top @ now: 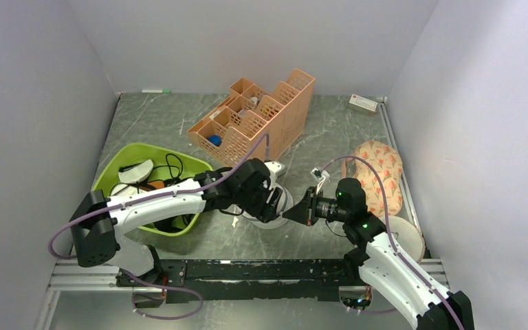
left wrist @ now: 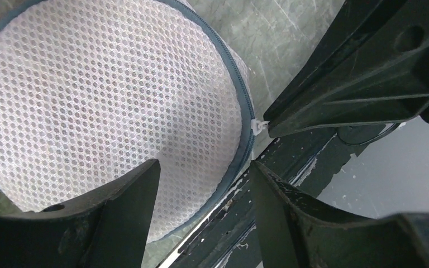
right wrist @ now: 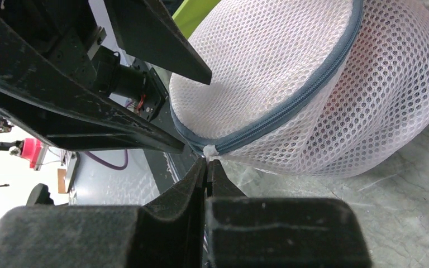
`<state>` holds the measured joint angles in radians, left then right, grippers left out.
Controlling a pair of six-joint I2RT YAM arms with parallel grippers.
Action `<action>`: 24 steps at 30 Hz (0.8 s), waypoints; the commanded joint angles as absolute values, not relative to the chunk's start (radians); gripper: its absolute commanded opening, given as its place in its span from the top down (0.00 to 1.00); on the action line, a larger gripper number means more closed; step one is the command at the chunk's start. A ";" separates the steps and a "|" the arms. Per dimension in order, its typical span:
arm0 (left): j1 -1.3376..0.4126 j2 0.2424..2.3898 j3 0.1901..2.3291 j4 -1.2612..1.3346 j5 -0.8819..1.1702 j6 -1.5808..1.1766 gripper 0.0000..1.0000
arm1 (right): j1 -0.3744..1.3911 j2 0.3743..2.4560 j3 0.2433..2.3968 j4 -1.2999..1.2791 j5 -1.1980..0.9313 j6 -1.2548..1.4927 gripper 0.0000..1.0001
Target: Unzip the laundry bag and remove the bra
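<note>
Pinching the white zipper pull (right wrist: pixel 209 151) with right gripper (right wrist: pixel 208 163) jaws fully closed, laundry bag (right wrist: pixel 313 84) straight ahead of its fingertips. Left gripper (left wrist: pixel 205 167) spread wide, straddling the bag's zipped rim: one finger over the mesh lid, other outside; contact unclear

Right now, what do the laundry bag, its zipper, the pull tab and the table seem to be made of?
Laundry bag: soft white synthetic-looking mesh, matte, with a honeycomb of small holes. Zipper: grey woven-looking tape around the rim; its teeth are too small to judge. Pull tab: white, probably plastic. Table: grey-green, veined like marble, maybe only a printed surface.
</note>
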<state>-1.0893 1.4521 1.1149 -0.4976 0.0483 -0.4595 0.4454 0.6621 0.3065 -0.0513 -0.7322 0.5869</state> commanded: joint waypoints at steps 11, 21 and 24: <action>-1.108 1.492 1.130 -0.450 0.042 -0.447 0.57 | 0.452 0.660 0.334 -0.081 -0.726 0.565 1.00; -1.112 1.430 1.137 -0.483 -0.002 -0.396 0.93 | 0.451 0.683 0.355 -0.143 -0.612 0.568 1.00; -1.119 1.396 1.123 -0.481 0.000 -0.385 0.93 | 0.451 0.711 0.376 -0.164 -0.542 0.571 1.00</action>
<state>-1.1103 1.4616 1.1172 -0.4686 0.0311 -0.4194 0.4473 0.6895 0.3313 -0.1192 -0.6495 0.5716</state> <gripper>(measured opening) 0.078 0.007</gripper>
